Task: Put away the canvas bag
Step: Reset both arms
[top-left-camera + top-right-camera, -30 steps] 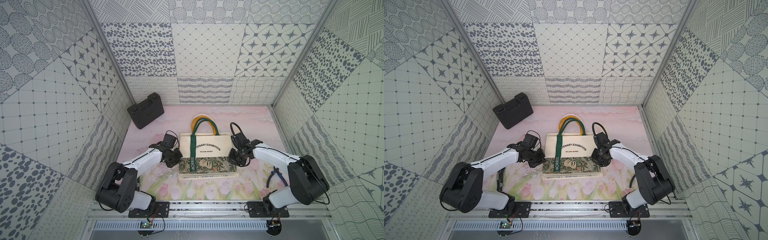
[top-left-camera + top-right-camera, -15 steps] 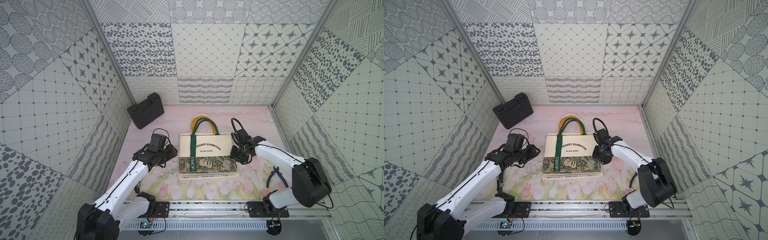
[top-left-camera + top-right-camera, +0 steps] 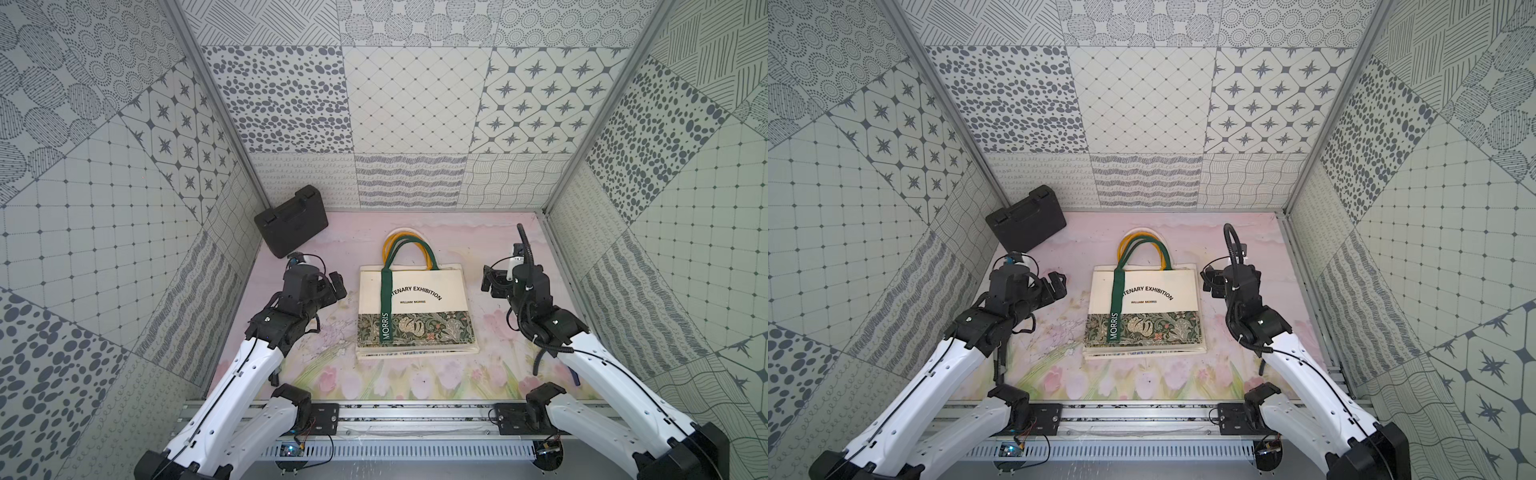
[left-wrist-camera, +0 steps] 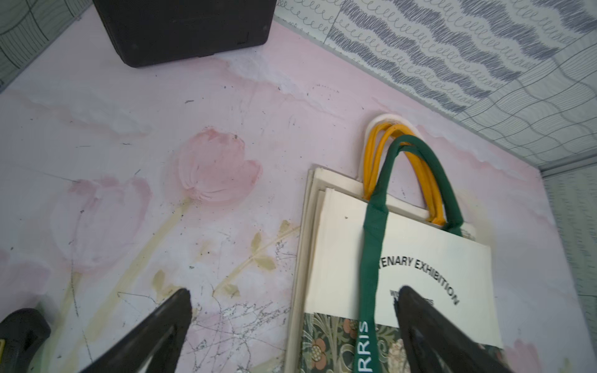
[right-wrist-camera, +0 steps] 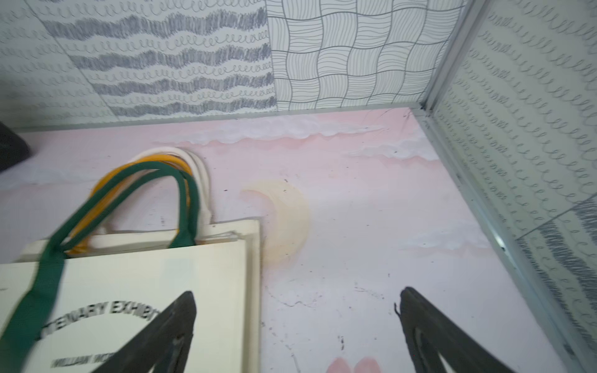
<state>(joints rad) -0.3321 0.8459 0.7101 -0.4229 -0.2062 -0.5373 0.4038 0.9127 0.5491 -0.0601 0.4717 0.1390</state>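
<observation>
Your two dark fingers (image 4: 151,336) stand wide apart over the pink bench (image 4: 161,113). One overlaps the cream bag (image 4: 420,245) with green handles (image 4: 373,245); a black case (image 4: 184,29) sits near the wall.

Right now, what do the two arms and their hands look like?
Both the left arm and right arm have white link shells with black joints and wrists, thin black cables running along them. A thick black hose arches over the right wrist. The left hand and right hand carry black fingers tapering to points.

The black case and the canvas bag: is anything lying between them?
No. Between the black case and the canvas bag only bare pink table shows, clearest in the left wrist view.
</observation>
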